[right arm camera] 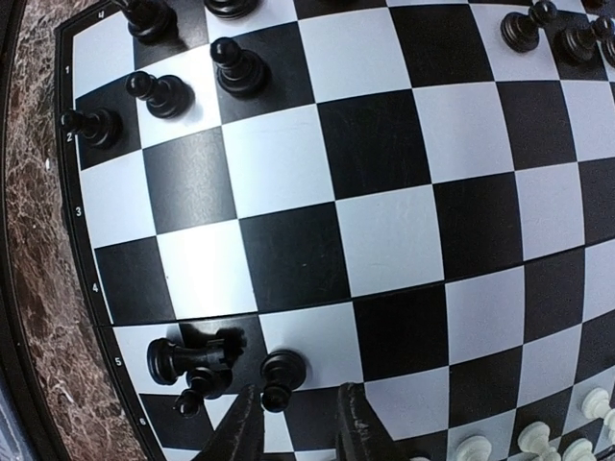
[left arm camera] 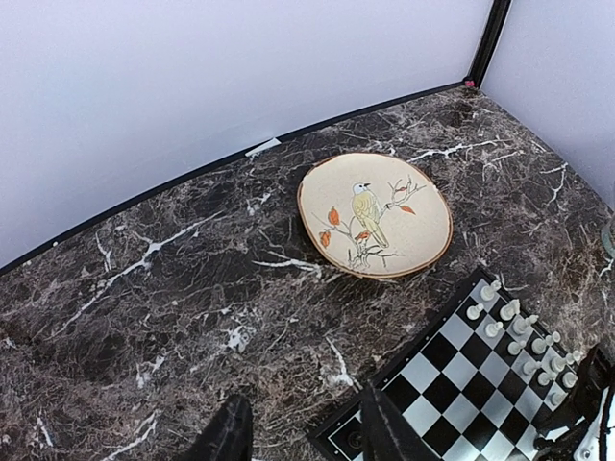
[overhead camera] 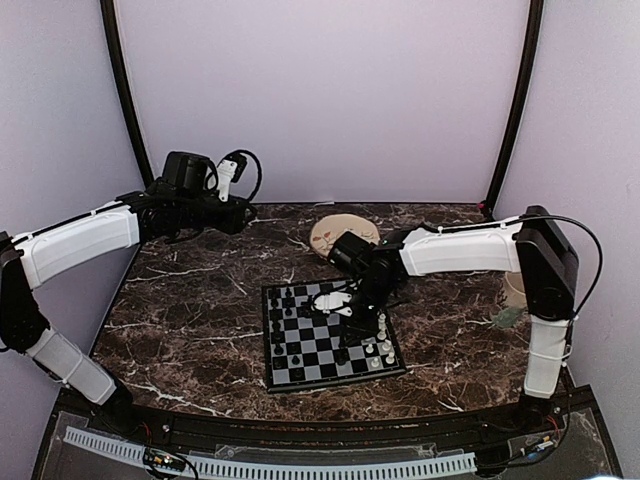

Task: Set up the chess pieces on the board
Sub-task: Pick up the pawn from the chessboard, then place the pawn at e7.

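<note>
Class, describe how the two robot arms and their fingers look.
Both arms alternate white tubular links with black joints. The left arm carries a black camera block and a white plug with a looping black cable near its wrist. A thin black cable arches over the elbow of the right arm. Both the left gripper and right gripper have slim, black, tapered fingers.

Top view: right gripper (overhead camera: 352, 300) covers the far-middle squares of the board (overhead camera: 300, 372); chess pieces (overhead camera: 383, 348) too small to type. Pale object (overhead camera: 512, 292) at right edge of table (overhead camera: 200, 300), half hidden behind right arm (overhead camera: 460, 250). Right wrist: board cut by top, right and bottom frame edges; toppled black cluster (right arm camera: 192, 363) overlaps, kinds unclear. Left wrist: left gripper fingers (left arm camera: 226, 437) cut at bottom.
</note>
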Controlling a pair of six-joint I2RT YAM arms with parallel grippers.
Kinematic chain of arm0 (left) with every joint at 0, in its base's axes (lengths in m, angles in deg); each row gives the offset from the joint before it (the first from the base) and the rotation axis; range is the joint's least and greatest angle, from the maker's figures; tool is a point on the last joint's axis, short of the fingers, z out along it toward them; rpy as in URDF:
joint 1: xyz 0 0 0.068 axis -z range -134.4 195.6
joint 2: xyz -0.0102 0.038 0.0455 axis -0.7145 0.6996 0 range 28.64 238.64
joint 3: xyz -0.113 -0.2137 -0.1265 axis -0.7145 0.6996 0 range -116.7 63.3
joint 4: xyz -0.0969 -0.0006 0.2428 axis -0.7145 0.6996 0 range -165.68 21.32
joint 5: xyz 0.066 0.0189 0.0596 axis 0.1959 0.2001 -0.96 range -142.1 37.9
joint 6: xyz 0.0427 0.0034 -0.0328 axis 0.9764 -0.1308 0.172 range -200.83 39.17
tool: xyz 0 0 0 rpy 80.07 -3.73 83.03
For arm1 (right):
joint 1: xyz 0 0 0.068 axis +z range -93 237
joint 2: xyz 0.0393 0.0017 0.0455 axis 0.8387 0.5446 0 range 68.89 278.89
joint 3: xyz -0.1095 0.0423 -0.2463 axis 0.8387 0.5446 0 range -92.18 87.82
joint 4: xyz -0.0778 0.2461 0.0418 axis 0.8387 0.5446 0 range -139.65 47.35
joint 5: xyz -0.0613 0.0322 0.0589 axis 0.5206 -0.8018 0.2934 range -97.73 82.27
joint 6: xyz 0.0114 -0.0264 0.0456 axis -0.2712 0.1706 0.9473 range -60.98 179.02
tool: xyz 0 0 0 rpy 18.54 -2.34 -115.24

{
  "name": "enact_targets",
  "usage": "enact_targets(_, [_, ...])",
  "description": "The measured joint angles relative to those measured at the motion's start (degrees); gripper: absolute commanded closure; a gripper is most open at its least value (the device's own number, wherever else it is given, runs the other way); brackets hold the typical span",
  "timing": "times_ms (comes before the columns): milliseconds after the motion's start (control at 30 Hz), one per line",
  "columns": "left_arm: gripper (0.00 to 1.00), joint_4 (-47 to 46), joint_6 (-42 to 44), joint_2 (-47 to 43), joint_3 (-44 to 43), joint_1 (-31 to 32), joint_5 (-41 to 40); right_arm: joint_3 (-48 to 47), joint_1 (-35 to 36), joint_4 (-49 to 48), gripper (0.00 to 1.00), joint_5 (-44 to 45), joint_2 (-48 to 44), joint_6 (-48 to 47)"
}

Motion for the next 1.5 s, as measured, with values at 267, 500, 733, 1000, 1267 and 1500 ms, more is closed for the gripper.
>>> enact_targets(267, [0.60,0.0,0.0,0.0,0.0,0.0,0.6,-2.9,0.1,0.8,0.91,0.3,2.0,0.3])
enact_targets(500, [0.60,0.0,0.0,0.0,0.0,0.0,0.3,-6.8,0.1,1.7,0.92,1.2,4.3,0.6])
enact_targets(733, [0.60,-0.3,0.0,0.0,0.1,0.0,-1.4,-16.5,0.1,3.1,0.93,1.6,9.8,1.1])
enact_targets(1000, [0.60,-0.8,0.0,-0.3,0.2,0.0,-2.6,-27.8,0.3,4.8,0.93,0.4,16.8,2.5])
enact_targets(1267, [0.59,-0.9,0.0,-0.6,0.2,0.0,-3.2,-31.8,1.6,6.6,0.93,-0.5,19.7,3.0])
enact_targets(1500, [0.59,-0.9,0.0,-1.2,0.2,0.0,-3.2,-32.8,2.2,7.1,0.92,-1.0,20.6,3.1])
